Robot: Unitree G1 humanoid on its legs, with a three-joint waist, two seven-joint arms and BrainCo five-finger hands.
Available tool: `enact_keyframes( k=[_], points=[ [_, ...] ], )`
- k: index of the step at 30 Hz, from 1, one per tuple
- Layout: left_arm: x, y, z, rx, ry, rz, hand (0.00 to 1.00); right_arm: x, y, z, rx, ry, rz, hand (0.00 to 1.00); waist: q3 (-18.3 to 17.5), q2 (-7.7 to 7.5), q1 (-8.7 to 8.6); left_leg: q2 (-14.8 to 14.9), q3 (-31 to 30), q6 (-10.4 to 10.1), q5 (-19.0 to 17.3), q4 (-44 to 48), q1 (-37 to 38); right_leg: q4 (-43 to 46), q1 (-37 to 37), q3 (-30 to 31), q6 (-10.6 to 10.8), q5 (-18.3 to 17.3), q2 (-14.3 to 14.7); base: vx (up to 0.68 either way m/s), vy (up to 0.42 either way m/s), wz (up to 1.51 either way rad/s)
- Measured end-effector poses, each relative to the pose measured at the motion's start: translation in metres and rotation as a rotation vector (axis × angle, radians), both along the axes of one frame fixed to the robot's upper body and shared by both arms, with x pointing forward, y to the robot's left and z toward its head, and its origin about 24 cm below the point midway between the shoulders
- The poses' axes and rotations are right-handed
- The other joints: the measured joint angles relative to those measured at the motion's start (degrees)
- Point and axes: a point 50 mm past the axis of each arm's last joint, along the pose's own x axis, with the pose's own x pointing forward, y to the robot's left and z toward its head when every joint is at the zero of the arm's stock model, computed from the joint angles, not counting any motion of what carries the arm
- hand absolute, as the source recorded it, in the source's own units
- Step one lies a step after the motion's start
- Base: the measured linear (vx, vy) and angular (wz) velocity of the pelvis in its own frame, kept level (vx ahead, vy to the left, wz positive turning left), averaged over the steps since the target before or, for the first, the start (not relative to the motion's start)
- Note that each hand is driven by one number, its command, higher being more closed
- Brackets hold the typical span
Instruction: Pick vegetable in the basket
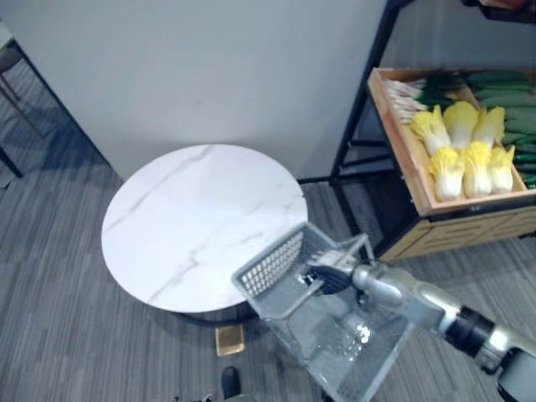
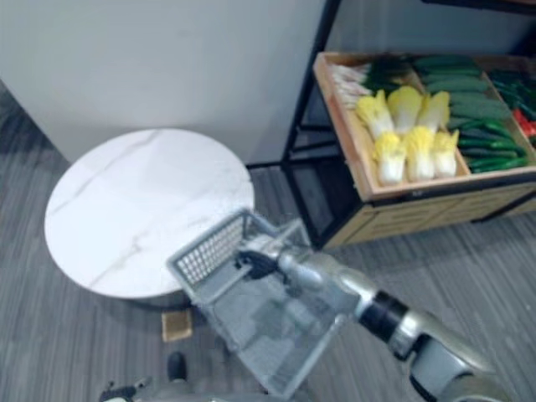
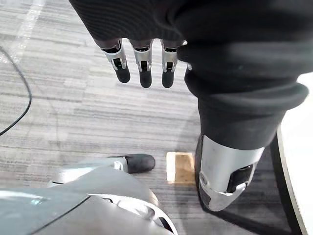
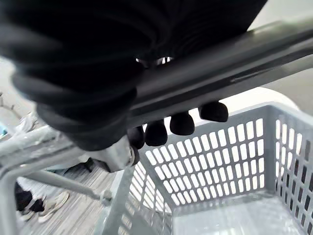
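Basket (image 1: pixel 266 270) handle (image 4: pixel 244 63) clasped in curled right hand (image 1: pixel 331 276); left hand (image 3: pixel 142 54) slack, empty. Carrying step; next, approach vegetables (image 1: pixel 465 155).

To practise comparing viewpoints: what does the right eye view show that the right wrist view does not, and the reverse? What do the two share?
The right eye view adds the whole of the round table and the crate of cabbages and cucumbers.
The right wrist view adds the dark fingertips curled under the handle, and what looks like a person's shoe on the floor.
Both show the right hand gripping the empty grey basket.
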Motion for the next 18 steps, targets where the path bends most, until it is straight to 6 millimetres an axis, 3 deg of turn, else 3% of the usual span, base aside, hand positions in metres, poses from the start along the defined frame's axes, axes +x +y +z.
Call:
enact_keyframes(
  k=[5, 9, 13, 18],
  points=[
    [0.002, -0.005, -0.001, -0.022, 0.002, -0.059, 0.00, -0.022, -0.035, -0.028, -0.014, 0.108, -0.109, 1.00, -0.99, 1.08, -0.26, -0.04, 1.79, 0.13, -0.76, 0.18, 1.90, -0.37, 0.98, 1.42, 0.06, 0.14, 0.26, 0.03, -0.002, -0.17],
    [-0.006, -0.008, -0.003, -0.042, 0.027, -0.094, 0.00, -0.042, -0.084, -0.046, -0.021, 0.162, -0.314, 1.00, -2.25, 1.85, -1.55, -0.86, 1.84, 0.24, -1.85, 0.18, 2.76, -1.22, 2.26, 1.31, 0.51, -0.03, -0.35, 0.01, 0.013, 0.02],
    [-0.013, -0.011, -0.005, -0.066, 0.042, -0.097, 0.00, -0.069, -0.137, -0.076, -0.179, 0.198, -0.496, 1.00, -2.81, 2.46, -1.85, -2.02, 1.98, 0.82, -2.62, 0.18, 3.54, -2.13, 3.45, 1.40, 0.64, 0.02, -1.54, 0.03, 0.037, 0.01],
    [-0.025, -0.015, -0.007, -0.083, 0.075, -0.116, 0.00, -0.093, -0.169, -0.094, -0.301, 0.224, -0.599, 1.00, -3.47, 3.38, -2.22, -2.80, 3.14, 1.09, -3.52, 0.18, 5.12, -2.35, 4.47, 2.43, 0.66, 0.01, -2.19, 0.04, 0.028, -0.10]
  ],
)
